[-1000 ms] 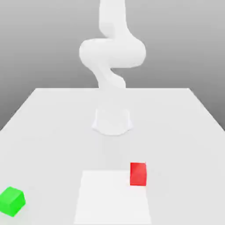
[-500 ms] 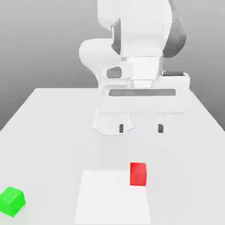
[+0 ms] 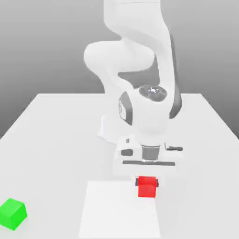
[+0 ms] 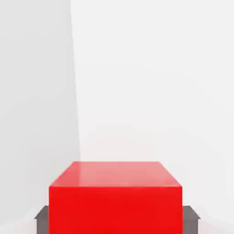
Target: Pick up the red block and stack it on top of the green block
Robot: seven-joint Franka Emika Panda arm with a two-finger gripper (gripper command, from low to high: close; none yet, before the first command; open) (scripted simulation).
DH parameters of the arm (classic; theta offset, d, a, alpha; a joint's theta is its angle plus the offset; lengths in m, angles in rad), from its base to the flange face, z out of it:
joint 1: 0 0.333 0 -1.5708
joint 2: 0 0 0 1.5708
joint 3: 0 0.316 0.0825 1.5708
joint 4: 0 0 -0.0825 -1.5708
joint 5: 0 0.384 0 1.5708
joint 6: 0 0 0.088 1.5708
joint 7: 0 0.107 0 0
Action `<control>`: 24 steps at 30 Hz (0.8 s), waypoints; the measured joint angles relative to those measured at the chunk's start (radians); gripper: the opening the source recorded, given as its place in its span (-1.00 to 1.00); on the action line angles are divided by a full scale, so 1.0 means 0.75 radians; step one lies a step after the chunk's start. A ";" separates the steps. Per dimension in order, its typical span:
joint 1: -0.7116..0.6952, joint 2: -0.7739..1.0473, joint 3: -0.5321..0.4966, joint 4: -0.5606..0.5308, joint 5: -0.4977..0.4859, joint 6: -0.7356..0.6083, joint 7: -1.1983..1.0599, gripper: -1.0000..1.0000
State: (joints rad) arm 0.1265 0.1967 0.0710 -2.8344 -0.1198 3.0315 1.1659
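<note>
While the gripper (image 3: 147, 180) stands closed on the red block (image 3: 147, 186), with a dark pad (image 4: 41, 218) pressed to each side face in the hand view, treat the grasp as unproven. You can see that the red block rests on the table (image 3: 56, 135), at the far edge of the paler square patch (image 3: 119, 210). The green block (image 3: 12, 213) sits well apart from the red block, toward the exterior view's left and nearer that camera.

Watch for three faults:
- Slip on lift: the pads appear to bear fairly high on plain matte faces, so a quick rise could let the cube rotate or drop.
- Drift in transit: the long crossing gives a loose cube time to shift.
- Misplaced release: an off-centre cube could topple from the green block.
</note>
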 joint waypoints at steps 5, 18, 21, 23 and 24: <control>-0.026 -0.110 0.045 -0.016 0.074 -0.093 -0.053 -1.00; -0.388 -0.145 -0.169 0.338 0.254 -0.487 -0.142 -1.00; -0.488 -0.070 -0.257 0.482 0.264 -0.558 -0.134 -1.00; -0.549 -0.025 -0.319 0.568 0.270 -0.601 -0.130 -1.00; -0.581 -0.004 -0.350 0.609 0.273 -0.622 -0.128 -1.00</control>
State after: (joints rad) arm -0.3089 0.1934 -0.1914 -2.3775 0.0852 2.5651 1.0697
